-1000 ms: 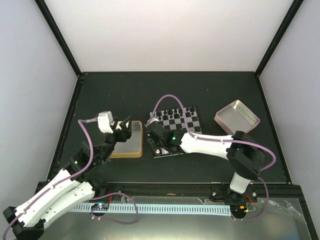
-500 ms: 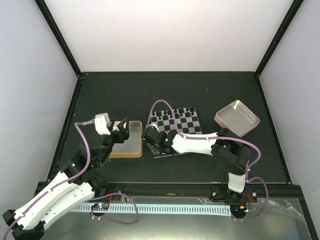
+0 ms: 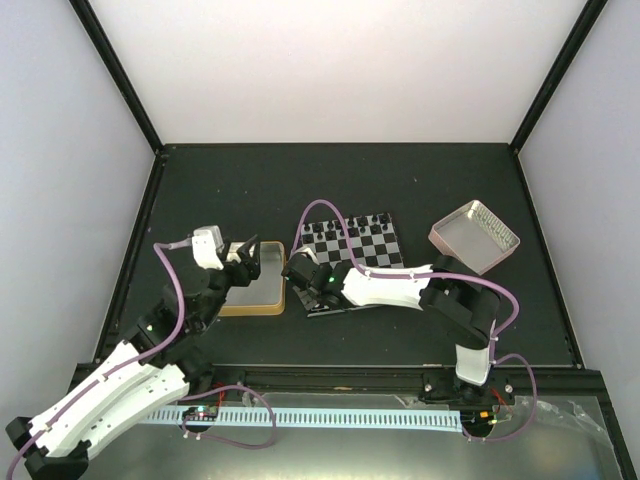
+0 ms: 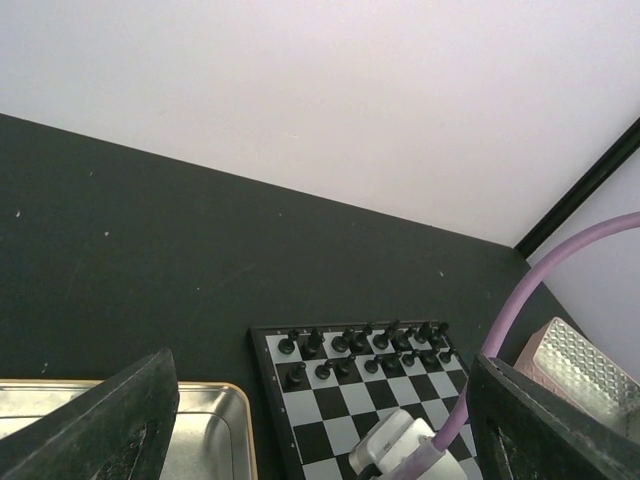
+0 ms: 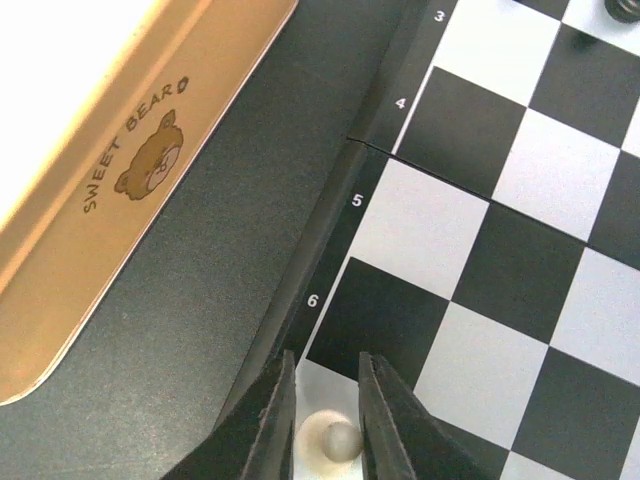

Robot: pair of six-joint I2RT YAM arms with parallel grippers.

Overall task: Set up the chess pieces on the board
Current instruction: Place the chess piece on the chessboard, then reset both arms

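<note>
Right gripper (image 5: 325, 370): narrow, fingers flanking a cream piece (image 5: 338, 440) that stands on a white square at the left edge of the board (image 5: 520, 260). Whether it grips the piece: cannot tell. Left gripper (image 4: 315, 400): wide, empty, above the gold tray (image 4: 200, 420). Black pieces (image 4: 365, 345) fill the far rows.

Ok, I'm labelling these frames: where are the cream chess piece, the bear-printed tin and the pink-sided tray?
cream chess piece (image 5: 337, 440), right wrist view, its rounded top.
bear-printed tin (image 5: 140, 180), right wrist view, the bear print on its side.
pink-sided tray (image 3: 478, 232), top view, its inner floor.
</note>
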